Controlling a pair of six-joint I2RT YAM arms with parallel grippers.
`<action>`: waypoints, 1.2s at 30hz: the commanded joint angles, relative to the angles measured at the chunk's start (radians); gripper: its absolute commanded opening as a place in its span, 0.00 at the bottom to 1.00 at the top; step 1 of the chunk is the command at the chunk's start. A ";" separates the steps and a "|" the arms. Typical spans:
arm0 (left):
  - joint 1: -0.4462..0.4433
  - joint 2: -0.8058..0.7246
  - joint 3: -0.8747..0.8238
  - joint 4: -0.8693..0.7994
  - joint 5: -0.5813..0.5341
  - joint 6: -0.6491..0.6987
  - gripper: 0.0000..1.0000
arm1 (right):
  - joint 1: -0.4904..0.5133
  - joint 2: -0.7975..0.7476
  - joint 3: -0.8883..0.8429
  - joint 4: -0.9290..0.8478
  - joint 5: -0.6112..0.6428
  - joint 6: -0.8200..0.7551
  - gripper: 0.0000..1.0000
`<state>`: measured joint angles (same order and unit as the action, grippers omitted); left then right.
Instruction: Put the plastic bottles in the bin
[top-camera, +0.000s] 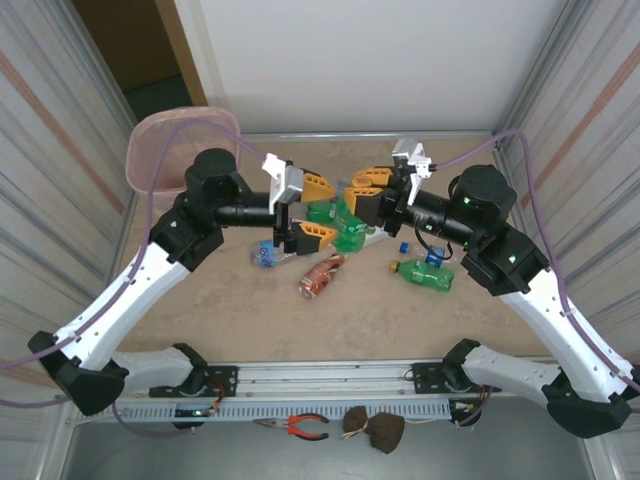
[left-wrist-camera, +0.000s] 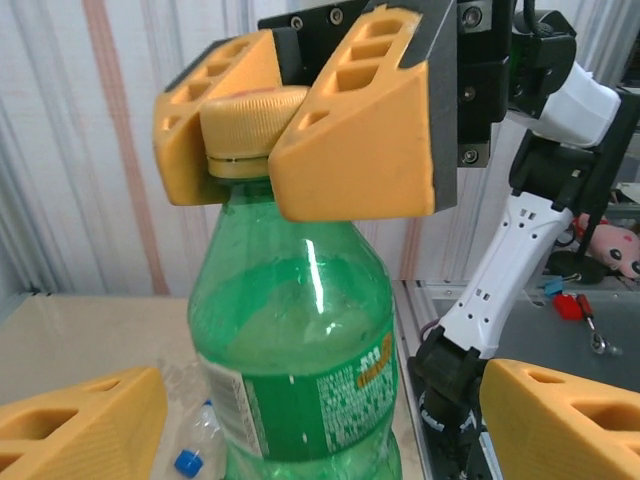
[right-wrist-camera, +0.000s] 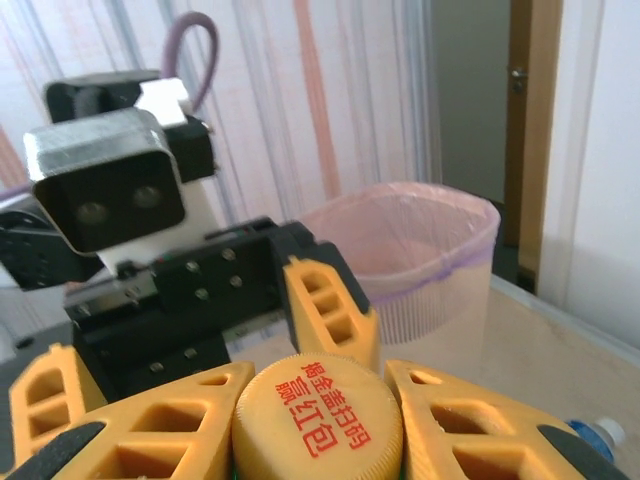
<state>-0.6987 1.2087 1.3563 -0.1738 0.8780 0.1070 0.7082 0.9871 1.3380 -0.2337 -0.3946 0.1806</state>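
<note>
Yellow cap (right-wrist-camera: 318, 415) is pinched tight in the right tool (right-wrist-camera: 318, 440), so the green bottle (left-wrist-camera: 300, 370) is held above the surface (top-camera: 230, 320), long axis roughly upright in front of the left tool (left-wrist-camera: 320, 430), whose fingers (left-wrist-camera: 80, 420) stand wide apart, flanking the body without touching; the left arm (top-camera: 130, 290) is nearer the bin (right-wrist-camera: 430, 270)

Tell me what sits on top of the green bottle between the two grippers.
A yellow cap with red lettering, pinched by the right gripper; its fingers cover the cap's sides.
</note>
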 joint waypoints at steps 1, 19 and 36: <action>-0.047 0.043 0.052 0.029 -0.018 0.036 0.83 | 0.012 -0.025 0.001 0.080 -0.038 0.016 0.33; -0.149 0.074 0.013 0.173 -0.239 -0.055 0.75 | 0.049 -0.034 -0.004 0.067 0.087 -0.030 0.30; -0.154 0.068 -0.006 0.161 -0.246 -0.068 0.62 | 0.060 -0.039 -0.015 0.079 0.133 -0.032 0.30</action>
<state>-0.8444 1.3014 1.3586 -0.0467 0.6411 0.0475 0.7559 0.9668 1.3224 -0.1867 -0.2798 0.1707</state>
